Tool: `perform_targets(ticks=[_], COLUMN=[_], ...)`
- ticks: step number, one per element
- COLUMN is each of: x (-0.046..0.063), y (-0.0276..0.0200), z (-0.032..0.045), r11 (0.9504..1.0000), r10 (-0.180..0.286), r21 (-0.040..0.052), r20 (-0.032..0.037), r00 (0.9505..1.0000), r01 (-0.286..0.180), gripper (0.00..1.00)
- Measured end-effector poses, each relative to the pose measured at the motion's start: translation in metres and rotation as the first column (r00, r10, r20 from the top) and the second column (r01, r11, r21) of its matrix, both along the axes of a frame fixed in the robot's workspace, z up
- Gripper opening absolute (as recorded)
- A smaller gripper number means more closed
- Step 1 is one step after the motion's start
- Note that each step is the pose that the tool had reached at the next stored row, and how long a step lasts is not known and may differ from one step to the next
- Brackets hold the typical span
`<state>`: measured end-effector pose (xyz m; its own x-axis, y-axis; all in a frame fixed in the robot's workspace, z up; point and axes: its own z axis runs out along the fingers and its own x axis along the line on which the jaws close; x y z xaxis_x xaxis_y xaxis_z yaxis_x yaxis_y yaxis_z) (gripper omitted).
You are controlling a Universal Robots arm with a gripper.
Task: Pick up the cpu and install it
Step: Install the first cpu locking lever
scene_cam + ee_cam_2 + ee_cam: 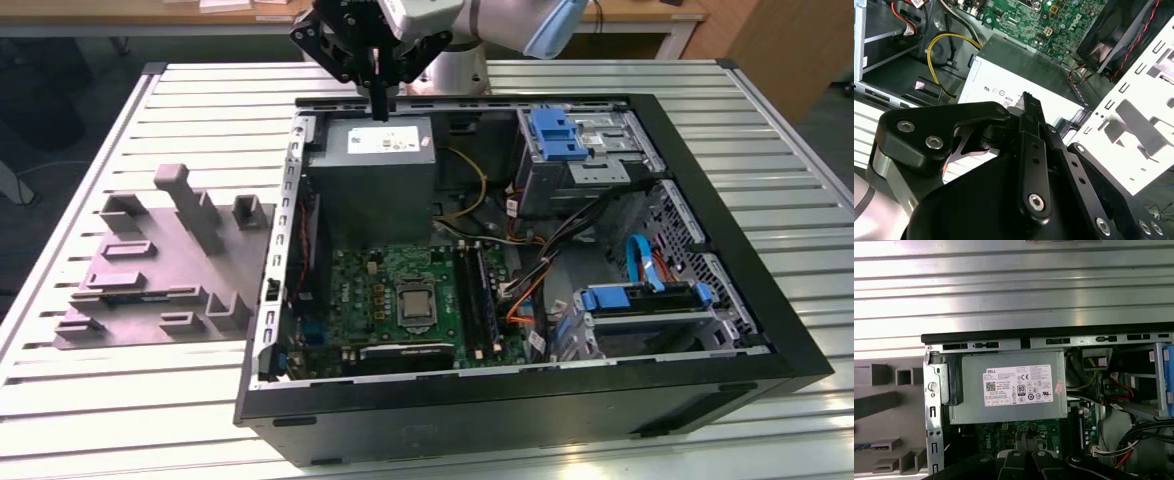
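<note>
Right, your pincer [383, 105] hangs clenched, its two fingers [1026, 100] pressed flat together with nothing visible between them. It is poised just above the far edge of the grey power-supply box [374, 170], close to the back rim of the open computer case [727, 225]. There is free air all round the pincer above the case. Below it, the case walls fence things in, and yellow cables [941, 47] loop just beside the box.

Farther from the pincer, past the box, lies the green motherboard [360, 290] with its metal-framed socket [415, 300]. Off to one side of the case, a grey tray [147, 300] of upright blocks sits on the slatted metal surface [200, 110].

You can tell where the cpu lies: it shows in the socket's middle as a silvery square.
</note>
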<state>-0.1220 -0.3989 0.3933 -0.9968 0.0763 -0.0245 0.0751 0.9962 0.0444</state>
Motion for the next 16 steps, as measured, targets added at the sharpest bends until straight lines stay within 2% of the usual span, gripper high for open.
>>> perform_targets(ticks=[11, 16], x=[0.0000, -0.0001], y=[-0.0001, -0.0032], z=[0.0000, -0.0006], r11=[1.0000, 0.9999], r10=[0.000, 0.011], r21=[-0.0001, -0.0015], r20=[-0.0001, -0.0001], r00=[1.0000, 0.9999], r01=[0.000, -0.011], gripper=[0.11, 0.11])
